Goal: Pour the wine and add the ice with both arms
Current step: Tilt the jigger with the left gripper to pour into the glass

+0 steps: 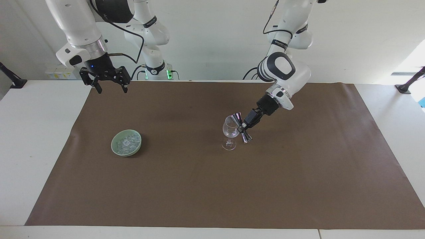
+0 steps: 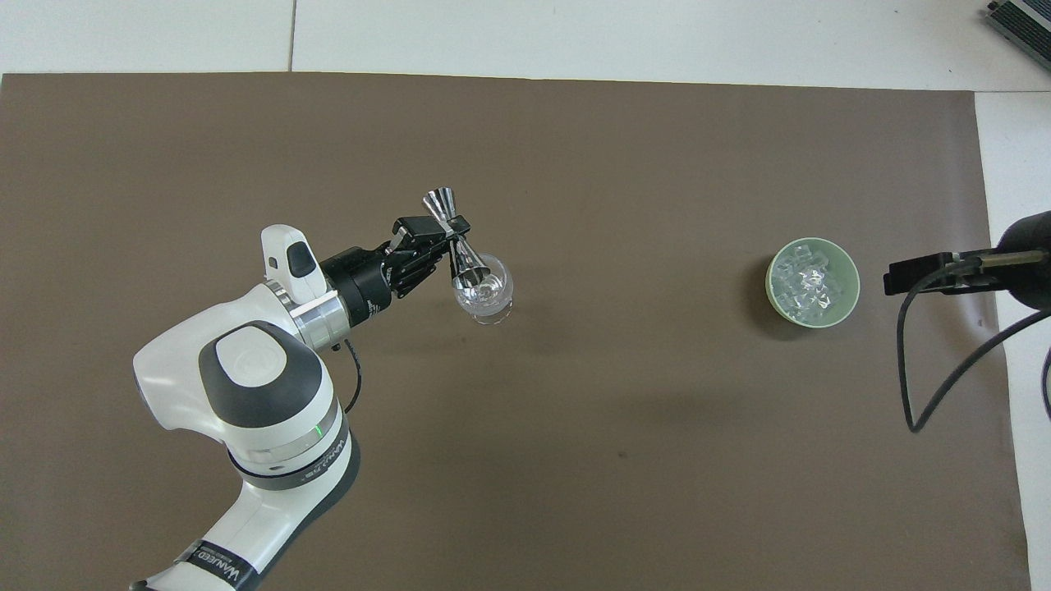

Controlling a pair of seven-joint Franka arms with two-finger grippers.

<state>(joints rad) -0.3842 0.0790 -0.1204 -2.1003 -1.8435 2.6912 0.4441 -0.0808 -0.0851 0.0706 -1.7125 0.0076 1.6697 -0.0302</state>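
A clear wine glass (image 1: 230, 130) (image 2: 486, 294) stands upright on the brown mat, toward the left arm's end. My left gripper (image 1: 244, 126) (image 2: 450, 234) is shut on the waist of a silver double-cone jigger (image 1: 246, 138) (image 2: 442, 203). The jigger is tipped steeply, with one cone at the glass's rim. Wine does not show in the jigger or in the glass. Ice (image 1: 127, 142) (image 2: 809, 281) lies heaped in a pale green bowl (image 1: 113, 146) (image 2: 772, 283) toward the right arm's end. My right gripper (image 1: 111, 89) hangs open and empty, high over the mat's edge beside the bowl, where the arm waits.
The brown mat (image 1: 199, 186) covers most of the white table (image 1: 30, 139). A black cable (image 2: 944, 386) hangs from the right arm beside the bowl in the overhead view.
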